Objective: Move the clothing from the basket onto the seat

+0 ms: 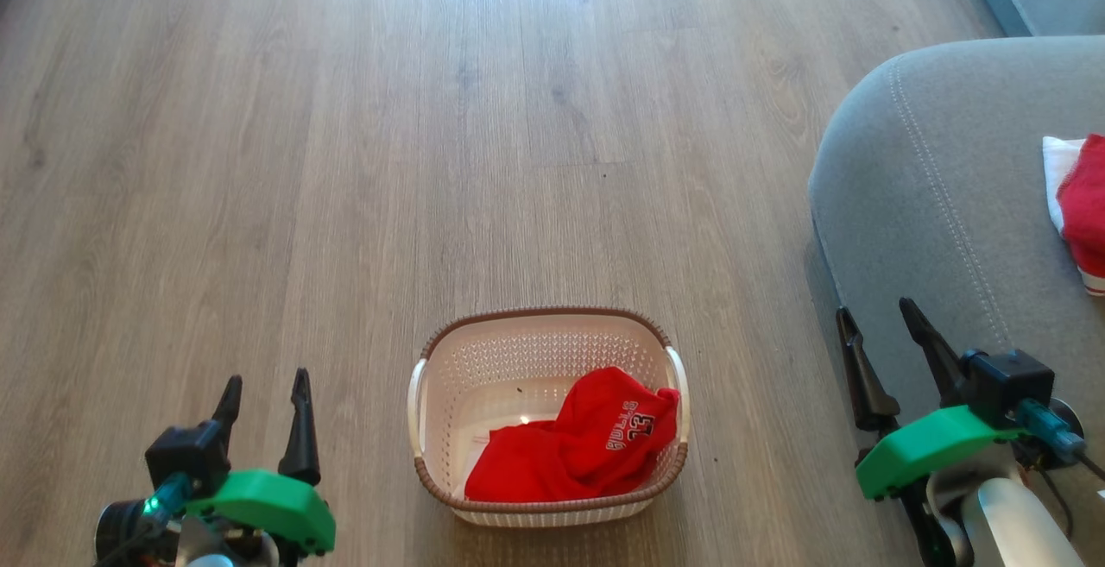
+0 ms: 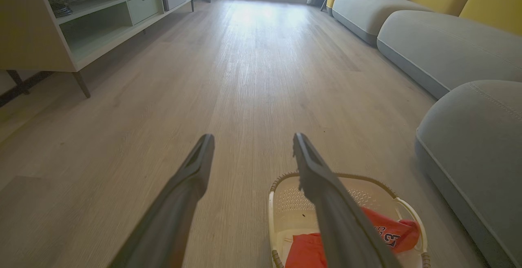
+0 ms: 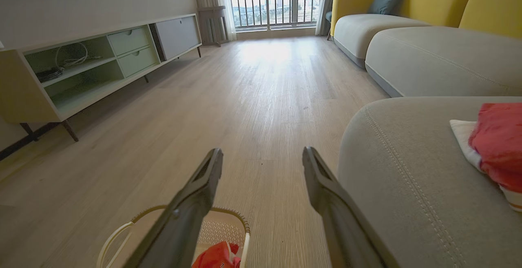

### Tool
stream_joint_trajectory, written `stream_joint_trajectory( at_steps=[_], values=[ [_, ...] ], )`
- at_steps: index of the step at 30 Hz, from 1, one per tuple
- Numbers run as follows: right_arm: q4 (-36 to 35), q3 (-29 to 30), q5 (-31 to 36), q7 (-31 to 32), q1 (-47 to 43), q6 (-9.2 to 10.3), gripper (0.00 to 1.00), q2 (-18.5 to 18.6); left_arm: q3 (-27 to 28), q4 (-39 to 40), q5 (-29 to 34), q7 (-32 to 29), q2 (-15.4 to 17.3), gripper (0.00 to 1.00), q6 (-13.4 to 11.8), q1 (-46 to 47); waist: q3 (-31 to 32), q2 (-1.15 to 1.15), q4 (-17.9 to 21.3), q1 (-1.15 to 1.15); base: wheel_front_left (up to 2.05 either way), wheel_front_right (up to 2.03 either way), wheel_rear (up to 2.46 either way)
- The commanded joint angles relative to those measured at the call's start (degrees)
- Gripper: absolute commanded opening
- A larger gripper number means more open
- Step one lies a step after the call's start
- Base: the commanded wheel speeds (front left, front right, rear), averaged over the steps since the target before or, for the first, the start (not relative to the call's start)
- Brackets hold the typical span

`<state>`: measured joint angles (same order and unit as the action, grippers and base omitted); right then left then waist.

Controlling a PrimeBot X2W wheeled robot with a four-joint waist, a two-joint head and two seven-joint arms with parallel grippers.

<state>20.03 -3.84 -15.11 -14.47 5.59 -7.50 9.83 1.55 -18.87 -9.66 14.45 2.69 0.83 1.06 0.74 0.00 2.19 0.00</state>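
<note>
In the head view the basket [image 1: 527, 351] sits on the floor [image 1: 345, 161] at lower centre, a jersey [image 1: 587, 450] lying in its right half. The seat [image 1: 932, 204] occupies the right side, apart from the basket, with a garment [image 1: 1083, 204] on it at the right edge. The left gripper [image 1: 267, 378] is at lower left, the right gripper [image 1: 874, 308] at lower right over the seat's edge.

We note low-sheen wood-grain floor [image 1: 345, 161]; perforated cream plastic basket [image 1: 535, 351], woven-look rim; soft red cloth jersey [image 1: 570, 455]; grey fabric seat [image 1: 915, 187] at three o'clock, stitched.
</note>
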Motion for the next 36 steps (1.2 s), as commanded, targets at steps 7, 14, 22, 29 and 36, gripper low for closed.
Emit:
stream_joint_trajectory(
  at_steps=[7, 14, 22, 29, 36],
  values=[
    [-2.0, -0.9, 0.6, -0.5, 1.3, 0.01, 1.00, 0.3, 0.8, 1.9, -0.3, 0.5, 0.2, 1.00, -0.6, 1.6, -0.8, 0.00, 0.2, 0.00, 0.00, 0.00, 0.00],
    [-3.6, -1.1, 0.6, -0.5, 2.8, 0.01, 1.00, 0.1, -1.2, 1.1, -3.1, 0.5, 0.2, 1.00, -0.6, 2.3, -4.8, 0.00, 0.7, 0.00, 0.00, 0.00, 0.00],
    [-6.0, -2.5, 1.1, -0.5, 8.8, 0.01, 1.00, -1.1, -4.8, -2.0, -6.0, 0.5, 0.2, 1.00, 0.4, 7.0, -14.1, 0.00, 3.1, 0.00, 0.00, 0.00, 0.00],
    [-7.1, -3.3, 1.2, -0.5, 14.9, 0.01, 1.00, -1.6, -9.2, -6.4, -6.6, 0.5, 0.2, 1.00, 0.9, 14.0, -23.7, 0.00, 5.8, 0.00, 0.00, 0.00, 0.00],
    [-8.2, -3.9, 1.5, -0.5, 19.5, 0.01, 1.00, -2.6, -15.2, -12.3, -4.4, 0.5, 0.2, 1.00, 2.3, 21.8, -31.4, 0.00, 8.6, 0.00, 0.00, 0.00, 0.00]
  ],
)
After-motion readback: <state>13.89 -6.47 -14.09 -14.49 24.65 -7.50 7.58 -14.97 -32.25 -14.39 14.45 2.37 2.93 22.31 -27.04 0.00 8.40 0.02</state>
